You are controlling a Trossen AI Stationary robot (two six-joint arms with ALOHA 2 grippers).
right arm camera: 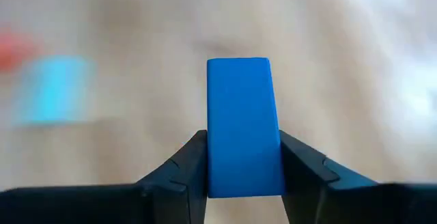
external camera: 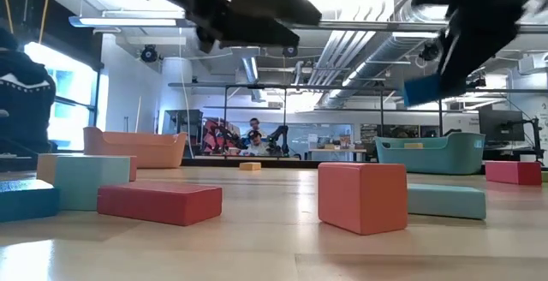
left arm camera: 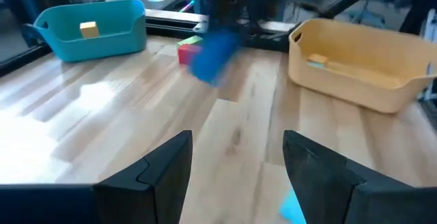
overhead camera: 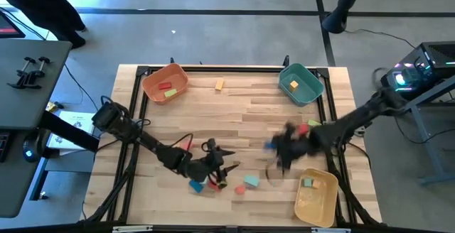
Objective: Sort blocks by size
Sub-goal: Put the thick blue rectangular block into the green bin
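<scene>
Tabletop (overhead camera: 234, 105); blue block (right arm camera: 243, 128) in right hand (right arm camera: 243, 166)

Blue block (right arm camera: 242, 125) upright, pinched between the right fingers (right arm camera: 179, 173).

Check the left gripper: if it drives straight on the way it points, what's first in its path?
Bare tabletop first, as far as the left wrist view shows. The left gripper is open; the line runs between the teal bin and yellow bin. Depth unclear.

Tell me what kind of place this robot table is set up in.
Probably a robotics lab or open workshop. Beyond the wooden table the low view shows exposed ceiling ducts and benches with equipment; from above, a concrete floor and a side desk with clamps.
</scene>
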